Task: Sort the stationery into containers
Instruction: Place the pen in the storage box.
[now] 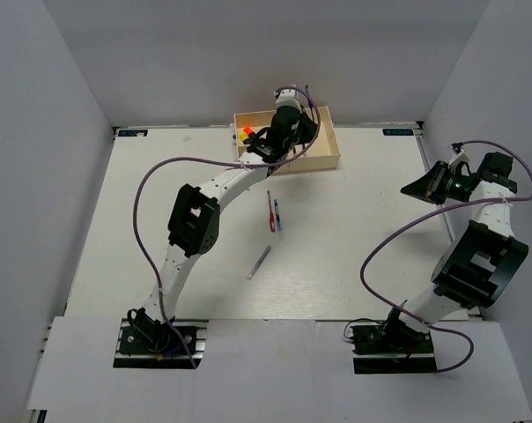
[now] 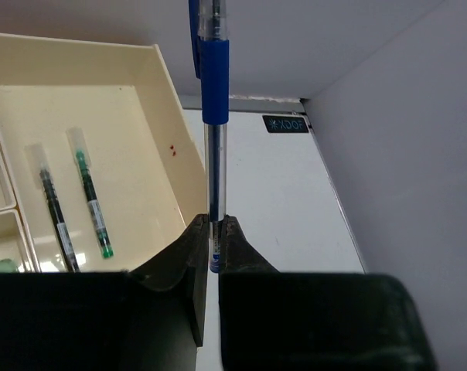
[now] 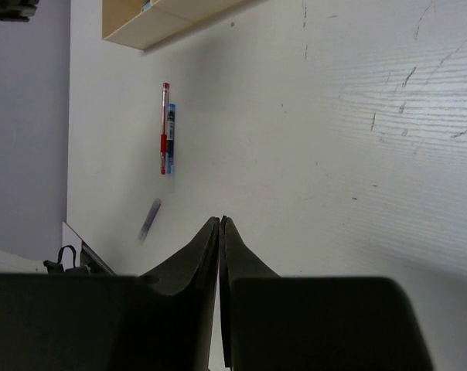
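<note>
The left gripper (image 2: pixel 216 241) is pinching a blue pen (image 2: pixel 215 93) by one end. Its jaws are closed to a narrow gap around the clear barrel, and the pen is standing upright, crosswise to the fingers. In the top view this gripper (image 1: pixel 279 132) is hanging over the cream tray (image 1: pixel 324 159) at the far side of the table (image 1: pixel 363 256). The wrist view is too slanted to tell whether the pen is over a compartment or over the tray's right wall (image 2: pixel 165 93). A black pen and a green pen (image 2: pixel 91 202) are lying side by side in the tray's larger compartment, and something orange (image 1: pixel 247 132) is showing in a left-hand compartment.

The right gripper (image 3: pixel 220 226) is holding nothing, its jaws pressed fully together, and it is hovering near the table's right edge, well apart from the tray. A red pen (image 3: pixel 165 127) and a second blue pen (image 3: pixel 172 133) are lying touching on the table. A grey pen (image 3: pixel 149 220) is lying nearer the arm bases.
</note>
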